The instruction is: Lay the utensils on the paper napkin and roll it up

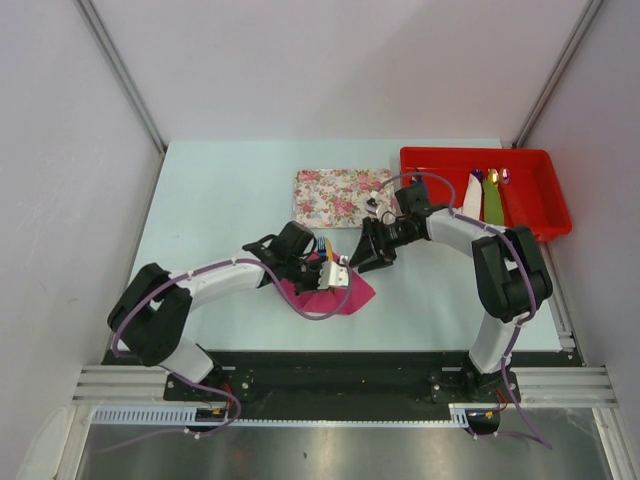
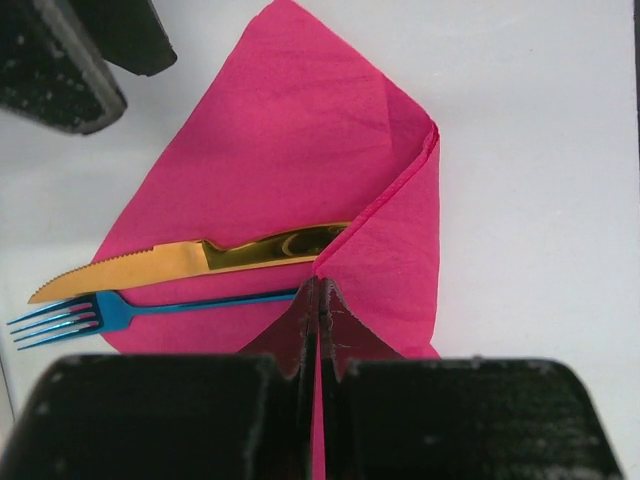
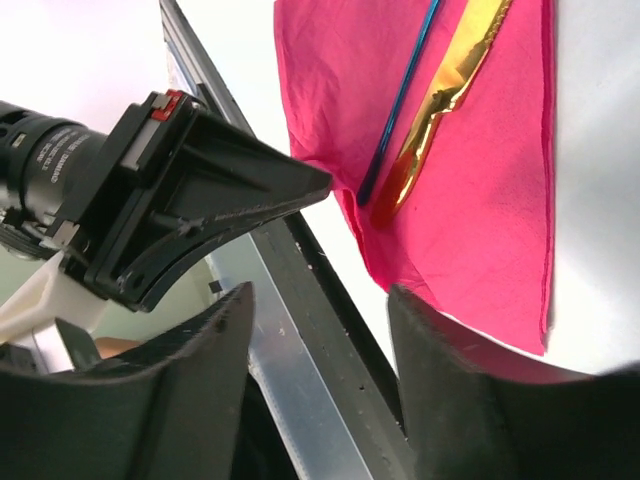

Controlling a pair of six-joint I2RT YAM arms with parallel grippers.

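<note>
Left gripper clamps napkin corner, lifted over handles of knife and fork lying side by side on napkin, likely to start rolling; right gripper gapes empty beside napkin.

We are looking at a napkin of thin matt paper, softly creased and faintly fibrous. The knife is showing us polished gold metal, mirror-glossy; the fork is gleaming as blue-tinted metal. The worktop is reading to us as smooth, pale and matt. The left hand is showing black plastic, grainy and speckled. The bin is looking like glossy red plastic.
</note>
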